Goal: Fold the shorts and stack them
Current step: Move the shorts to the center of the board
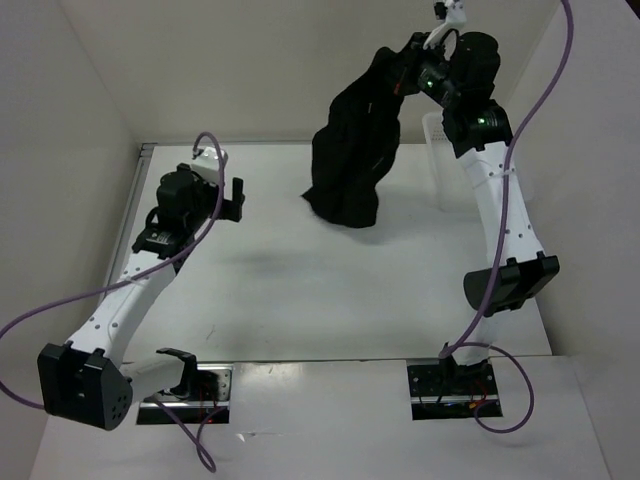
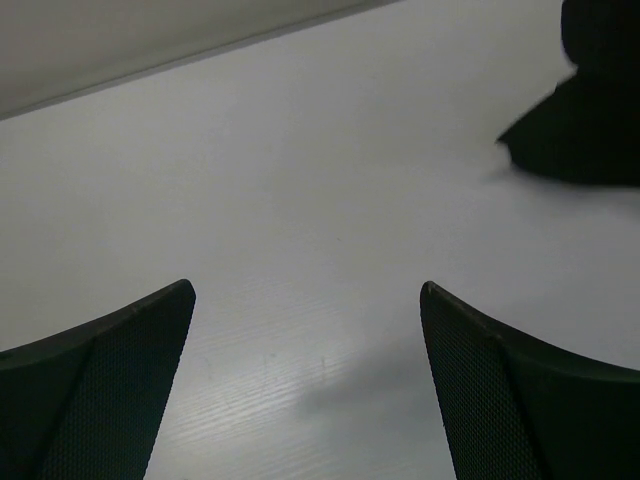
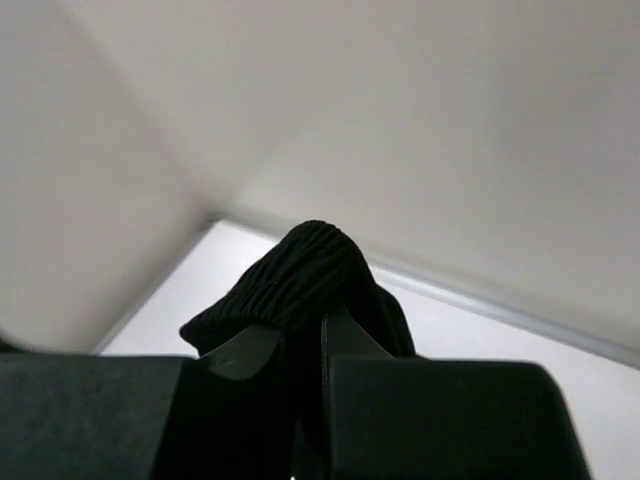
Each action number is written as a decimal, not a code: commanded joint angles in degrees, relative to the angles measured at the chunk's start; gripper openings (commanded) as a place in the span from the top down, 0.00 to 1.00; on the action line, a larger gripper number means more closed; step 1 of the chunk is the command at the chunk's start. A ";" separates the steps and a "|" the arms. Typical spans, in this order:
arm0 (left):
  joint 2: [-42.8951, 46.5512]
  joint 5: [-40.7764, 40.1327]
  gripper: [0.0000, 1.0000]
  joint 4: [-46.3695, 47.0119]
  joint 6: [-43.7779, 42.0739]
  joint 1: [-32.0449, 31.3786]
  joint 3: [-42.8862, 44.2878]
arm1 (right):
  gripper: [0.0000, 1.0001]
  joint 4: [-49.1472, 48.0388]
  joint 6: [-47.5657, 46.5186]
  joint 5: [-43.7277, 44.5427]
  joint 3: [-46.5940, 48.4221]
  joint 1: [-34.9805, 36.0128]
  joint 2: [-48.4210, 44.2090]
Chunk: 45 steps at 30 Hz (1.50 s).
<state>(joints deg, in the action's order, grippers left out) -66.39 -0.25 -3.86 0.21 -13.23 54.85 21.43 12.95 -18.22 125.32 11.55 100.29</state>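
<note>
1. Right claw [image 1: 405,68]: raised high over the far right part of the table [image 1: 300,290]. It is clamped on a ribbed edge of the shorts [image 1: 352,150], probably the waistband. In my right wrist view the fabric bulges up above the fingers [image 3: 345,345].
2. Shorts: black, hanging from that claw in one long crumpled drape. The lowest folds appear to rest on the far middle of the table. I judge the height is there so the cloth's own weight pulls it out of its bunch before it is laid flat.
3. Left claw [image 1: 235,198]: fingers spread, nothing between them, held high above the left part of the table and well apart from the shorts. It faces the resting folds, probably placed to take a second corner.
4. Progress: no fold made yet and nothing stacked.
</note>
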 commanded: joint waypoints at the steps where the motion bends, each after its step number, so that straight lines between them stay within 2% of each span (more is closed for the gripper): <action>1: 3.19 -0.46 0.00 2.63 -0.21 3.47 -0.27 | 1.00 -3.59 8.76 -14.56 2.65 2.86 2.01; 4: 4.68 0.16 0.00 1.93 -0.21 5.15 -1.32 | 0.98 -4.20 15.25 -13.35 -4.44 2.86 2.01; 6: 5.22 1.30 0.00 1.92 -0.21 6.64 -1.94 | 0.91 -3.41 15.79 -11.32 -13.40 2.86 0.53; 7: 5.83 1.31 0.00 1.40 -0.21 6.64 -2.81 | 0.87 -3.41 12.92 -9.05 -20.13 2.86 -0.18; 8: 5.83 2.00 0.00 1.40 -0.21 6.64 -2.82 | 0.70 -2.54 10.71 -6.24 -23.24 2.86 -0.79; 9: 5.83 2.01 0.00 0.79 -0.21 6.64 -3.78 | 0.58 -2.53 8.52 -2.91 -26.49 2.86 -2.19; 10: 5.83 2.97 0.00 0.26 -0.21 6.64 -4.57 | 0.47 -2.53 1.01 3.30 -32.71 2.86 -2.73; 11: 5.83 3.58 0.00 -0.35 -0.21 6.64 -4.58 | 0.24 -3.06 -3.85 7.19 -35.64 2.86 -2.73; 13: 5.83 5.61 0.00 -2.64 -0.21 6.64 -5.98 | 0.19 -4.20 -16.04 18.24 -42.31 2.86 -3.26; 15: 5.13 6.84 0.00 -3.96 -0.21 6.64 -6.51 | 0.16 -4.20 -21.63 19.01 -43.40 2.86 -3.26; 19: 2.51 6.84 0.00 -3.36 -0.21 6.64 -9.05 | 0.09 -2.28 -28.59 4.27 -38.51 5.40 -2.56; 21: 1.45 6.84 0.00 -2.73 -0.21 6.64 -9.06 | 0.07 -1.22 -29.91 -0.56 -35.42 9.88 1.47; 24: 0.13 6.84 0.00 -2.21 -0.21 6.64 -9.06 | 0.07 -1.74 -26.94 -4.79 -28.83 13.58 9.37; 29: 0.12 5.79 0.00 -1.68 -0.21 6.64 -11.25 | 0.07 -1.74 -20.25 -7.89 -11.87 14.29 27.01; 31: 0.65 5.79 0.00 -1.68 -0.21 6.64 -12.05 | 0.06 -1.22 -17.79 -6.92 -5.80 14.90 30.91; 33: 0.65 5.79 0.00 -1.68 -0.21 6.64 -12.57 | 0.06 -0.69 -17.18 -9.71 -1.68 14.90 35.38; 37: 0.12 5.79 0.00 -2.21 -0.21 6.64 -13.19 | 0.05 0.01 -16.55 -7.64 0.02 16.66 39.98; 39: -0.58 5.79 0.00 -2.21 -0.21 6.64 -13.19 | 0.08 0.01 -16.03 -7.09 -1.99 16.66 39.98; 40: -0.58 5.79 0.00 -1.68 -0.21 6.64 -13.19 | 0.13 0.01 -16.03 -7.70 -2.88 16.66 39.46; 41: -1.19 5.79 0.00 -1.68 -0.21 6.64 -13.19 | 0.29 0.62 -16.03 -8.41 -4.19 16.66 38.93; 43: -1.72 5.79 0.00 -0.98 -0.21 6.64 -13.19 | 0.51 1.42 -16.03 -8.94 -5.34 16.66 36.56; 44: -1.72 5.79 0.00 -0.98 -0.21 6.64 -13.19 | 0.72 1.42 -16.03 -8.24 -5.87 16.66 35.42; 45: -1.72 5.79 0.00 -0.98 -0.21 6.64 -12.67 | 0.81 1.42 -16.03 -7.45 -6.66 16.66 34.11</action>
<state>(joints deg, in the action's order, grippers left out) -67.61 5.21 -7.09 0.21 -6.85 41.74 22.94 -3.81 -25.74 120.11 27.64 140.99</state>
